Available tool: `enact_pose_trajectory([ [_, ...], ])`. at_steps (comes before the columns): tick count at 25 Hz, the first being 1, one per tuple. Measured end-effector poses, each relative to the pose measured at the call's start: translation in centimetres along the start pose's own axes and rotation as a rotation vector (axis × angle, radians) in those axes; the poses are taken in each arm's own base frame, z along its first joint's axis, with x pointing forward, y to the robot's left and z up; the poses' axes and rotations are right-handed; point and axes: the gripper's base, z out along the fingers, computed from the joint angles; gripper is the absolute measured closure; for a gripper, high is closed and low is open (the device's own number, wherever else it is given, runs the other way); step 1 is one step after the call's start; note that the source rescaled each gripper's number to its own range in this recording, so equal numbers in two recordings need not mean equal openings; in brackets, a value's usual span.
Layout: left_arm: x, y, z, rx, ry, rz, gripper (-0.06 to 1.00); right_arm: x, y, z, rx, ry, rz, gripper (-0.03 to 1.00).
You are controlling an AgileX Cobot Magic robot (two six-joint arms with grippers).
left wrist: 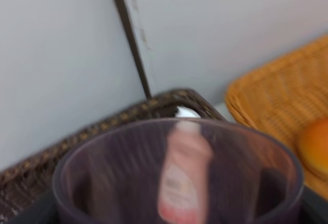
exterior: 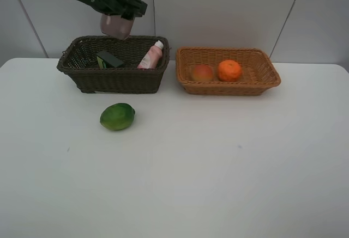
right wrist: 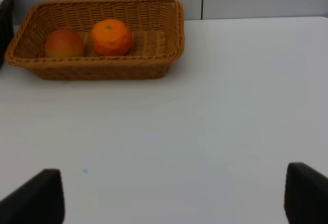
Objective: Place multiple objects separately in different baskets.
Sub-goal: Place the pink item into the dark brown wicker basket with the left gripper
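My left gripper is shut on the translucent purple cup and holds it in the air above the back of the dark brown basket. The cup fills the lower part of the left wrist view. The dark green box-like thing and the pink white-capped bottle lie in that basket. The peach-like fruit and the orange sit in the light tan basket. The green round fruit lies on the table in front of the dark basket. My right gripper is open and empty over bare table.
The two baskets stand side by side at the back of the white table, near the grey wall. In the right wrist view the tan basket lies ahead and to one side of the gripper.
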Motion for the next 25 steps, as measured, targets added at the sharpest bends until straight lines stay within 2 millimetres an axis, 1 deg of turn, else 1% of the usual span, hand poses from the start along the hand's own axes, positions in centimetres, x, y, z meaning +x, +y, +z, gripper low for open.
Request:
enact_pose_trajectory([
  [6,3.0,1.9,3.5,-0.020,0.002,-0.018,0.21,0.0,0.0,0.0,0.000,0.000,0.000,0.18],
  [12,4.9,2.2,6.0,-0.006,-0.051,-0.030,0.21,0.0,0.0,0.0,0.000,0.000,0.000,0.18],
  [20,7.4,1.7,8.3,0.021,-0.066,-0.035,0.21,0.0,0.0,0.0,0.000,0.000,0.000,0.18],
  [25,8.2,1.6,8.9,0.025,-0.051,-0.041,0.21,0.0,0.0,0.0,0.000,0.000,0.000,0.18],
])
